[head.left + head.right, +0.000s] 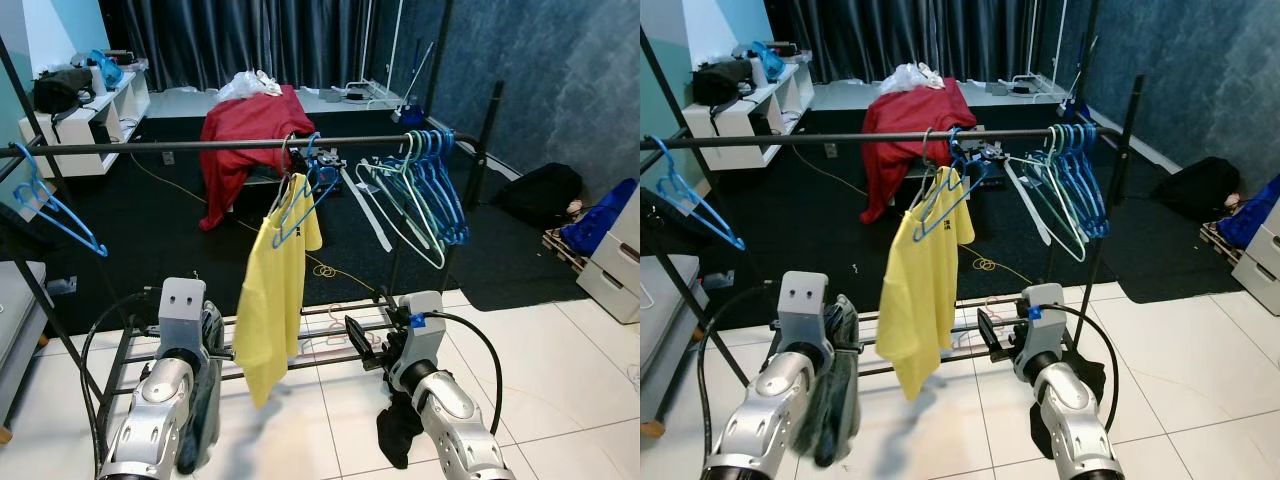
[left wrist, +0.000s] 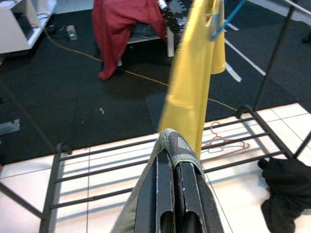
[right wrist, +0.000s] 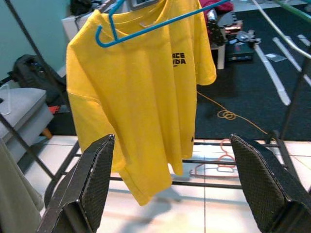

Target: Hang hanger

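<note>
A black clothes rail [image 1: 180, 146] runs across in front of me. A yellow T-shirt [image 1: 275, 290] hangs from it near the middle, with a blue hanger [image 1: 305, 200] against its collar. Several teal and blue hangers [image 1: 430, 190] are bunched at the rail's right end, and one blue hanger [image 1: 50, 208] hangs at the left. My left gripper [image 2: 174, 158] is shut on a grey-green garment [image 1: 205, 400] that droops below the arm, left of the shirt. My right gripper [image 3: 172, 141] is open with nothing between its fingers, low and just right of the shirt, facing it.
The rack's lower bars [image 2: 121, 167] run near the tiled floor, with a pink hanger [image 2: 226, 143] lying by them. A black cloth [image 1: 398, 430] lies under my right arm. Behind the rack are a red cloth over a low table [image 1: 250, 125], white shelves [image 1: 90, 125] and a black bag [image 1: 540, 190].
</note>
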Motion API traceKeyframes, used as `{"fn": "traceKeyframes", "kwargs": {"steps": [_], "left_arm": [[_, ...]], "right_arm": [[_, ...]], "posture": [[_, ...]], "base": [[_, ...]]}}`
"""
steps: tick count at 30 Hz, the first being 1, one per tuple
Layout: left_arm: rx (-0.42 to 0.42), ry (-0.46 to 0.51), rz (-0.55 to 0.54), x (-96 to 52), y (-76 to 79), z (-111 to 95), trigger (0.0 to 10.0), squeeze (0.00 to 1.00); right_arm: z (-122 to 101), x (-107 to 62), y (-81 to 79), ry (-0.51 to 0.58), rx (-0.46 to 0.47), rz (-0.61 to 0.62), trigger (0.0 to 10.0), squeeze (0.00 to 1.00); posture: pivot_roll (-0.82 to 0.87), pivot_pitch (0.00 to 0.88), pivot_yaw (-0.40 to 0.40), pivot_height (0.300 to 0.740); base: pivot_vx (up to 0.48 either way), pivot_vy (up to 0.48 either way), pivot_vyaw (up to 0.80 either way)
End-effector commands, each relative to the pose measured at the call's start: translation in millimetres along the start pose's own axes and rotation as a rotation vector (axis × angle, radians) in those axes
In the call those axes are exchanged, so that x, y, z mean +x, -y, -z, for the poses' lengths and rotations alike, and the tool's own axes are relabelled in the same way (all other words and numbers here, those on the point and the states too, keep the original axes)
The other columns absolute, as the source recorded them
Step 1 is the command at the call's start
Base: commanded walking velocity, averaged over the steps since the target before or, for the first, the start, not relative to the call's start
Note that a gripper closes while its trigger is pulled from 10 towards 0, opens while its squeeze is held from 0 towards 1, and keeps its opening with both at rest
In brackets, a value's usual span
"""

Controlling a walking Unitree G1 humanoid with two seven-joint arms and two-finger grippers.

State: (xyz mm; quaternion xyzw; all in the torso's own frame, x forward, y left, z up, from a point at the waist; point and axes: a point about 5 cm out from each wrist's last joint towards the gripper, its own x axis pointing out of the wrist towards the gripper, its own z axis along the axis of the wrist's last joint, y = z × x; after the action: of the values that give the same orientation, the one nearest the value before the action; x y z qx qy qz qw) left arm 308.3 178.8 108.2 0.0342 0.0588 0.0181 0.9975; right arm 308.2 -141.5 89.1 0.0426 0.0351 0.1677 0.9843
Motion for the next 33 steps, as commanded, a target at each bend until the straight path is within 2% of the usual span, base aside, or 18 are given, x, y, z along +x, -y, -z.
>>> {"fn": "traceKeyframes", "kwargs": {"steps": [1,33], "left_arm": [[0.005,0.000,0.001,1.1,-0.7,1.6,10.0,0.00],[0.007,0.013,0.010,2.7,-0.9,0.5,10.0,0.00]], "right_arm": [[-0.5,-0.4,-1.4,0.002,0.009,-0.003,10.0,0.00],[-1.0,3.0,-5.3,-0.001,0.004,-0.022,10.0,0.00]], "posture": [[-0.08,0.028,-0.029,0.735],[-0.07,0.031,-0.036,0.735]], "base": [[0.000,0.379,0.00],[0.000,0.386,0.00]]}}
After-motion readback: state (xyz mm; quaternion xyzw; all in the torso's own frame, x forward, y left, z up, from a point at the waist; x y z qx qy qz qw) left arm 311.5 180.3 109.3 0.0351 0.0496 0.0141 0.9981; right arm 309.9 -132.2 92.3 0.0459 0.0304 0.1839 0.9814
